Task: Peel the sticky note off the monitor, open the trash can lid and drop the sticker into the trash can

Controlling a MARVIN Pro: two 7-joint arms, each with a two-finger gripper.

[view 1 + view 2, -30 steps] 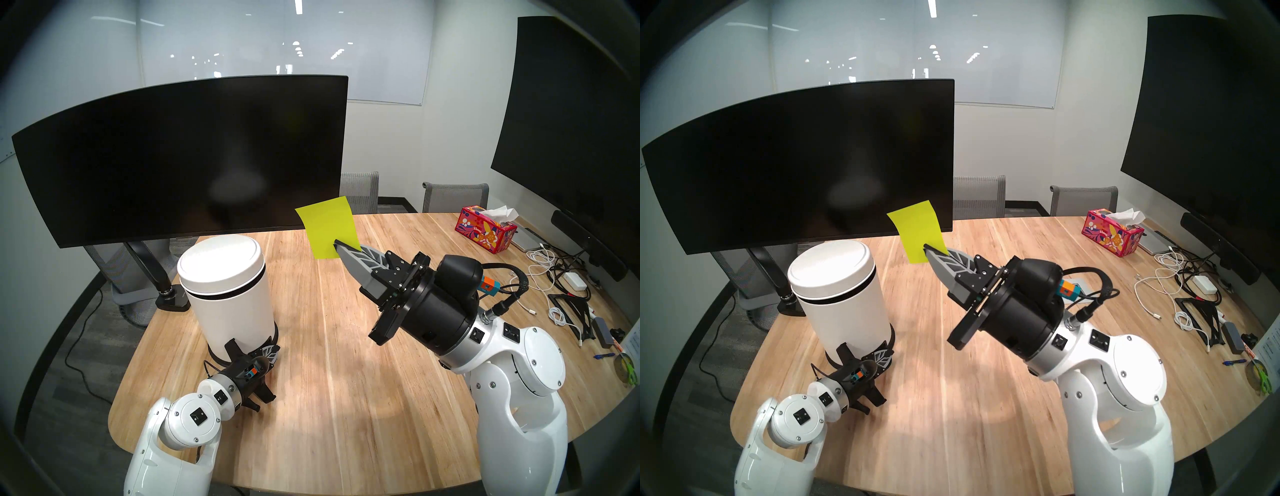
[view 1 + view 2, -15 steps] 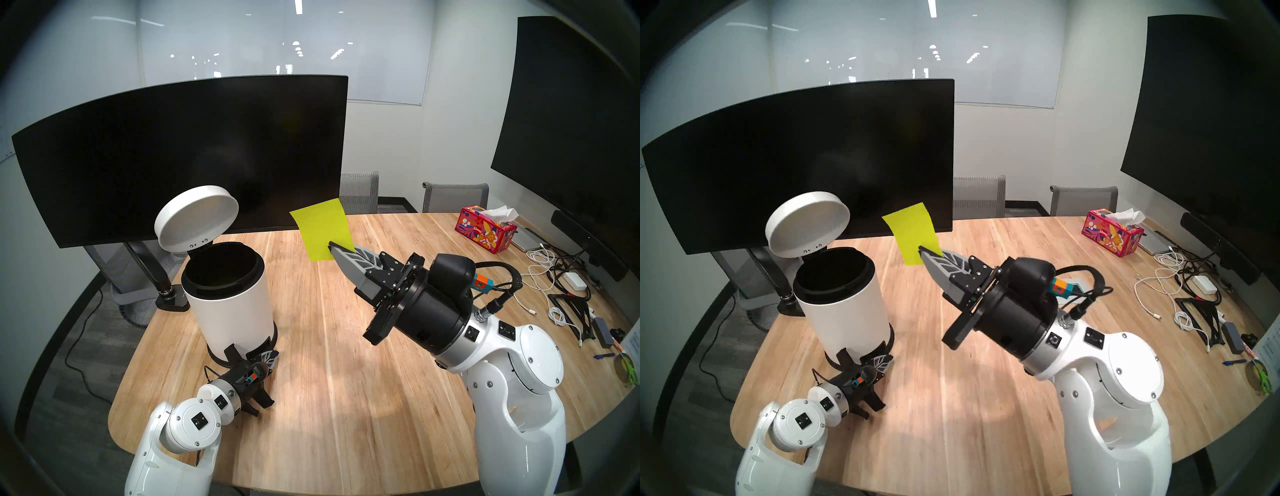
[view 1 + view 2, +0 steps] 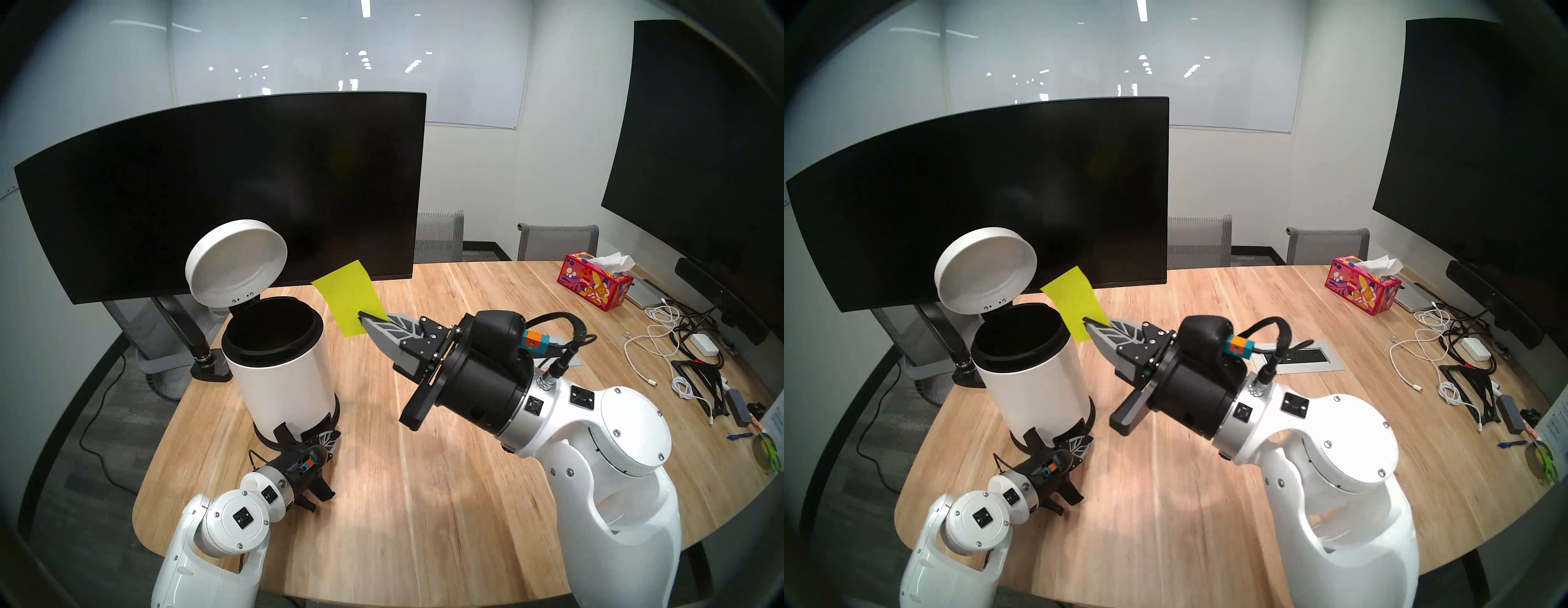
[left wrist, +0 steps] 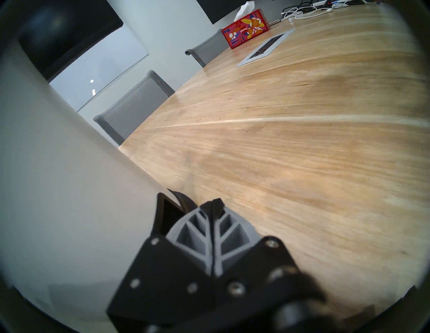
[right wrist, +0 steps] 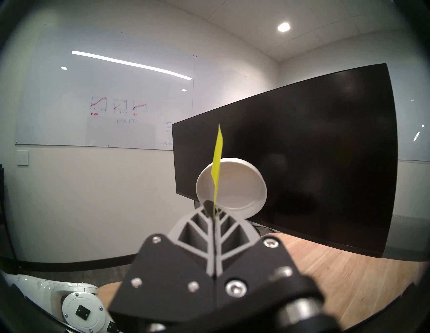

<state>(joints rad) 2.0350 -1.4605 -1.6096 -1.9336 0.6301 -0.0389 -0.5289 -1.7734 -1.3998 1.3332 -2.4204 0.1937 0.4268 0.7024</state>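
While the right gripper (image 3: 361,316) carries it in, its fingers clamped together on one lower corner, the sticky note (image 3: 348,297) stands up in the air beside the trash can (image 3: 280,365), just short of the black open mouth and clear of the monitor (image 3: 220,187) behind. From the right wrist view it shows edge-on, a thin yellow-green blade rising straight from the fingertips, so it looks feather-light and only as stiff as paper gets: a corner pinch seems enough, though it would likely flutter or bend with any quick swing. The adhesive strip may well cling to a finger on release, so that's the thing to watch. Down near the front left edge of the surface (image 3: 424,467), the left gripper (image 4: 212,204) has its fingers pressed together with nothing between them, bearing on the foot pedal (image 3: 283,433) at the can's base, and the trash can lid (image 3: 237,263) stands tipped back, wide open. Peel done, lid up; the drop is what's left.
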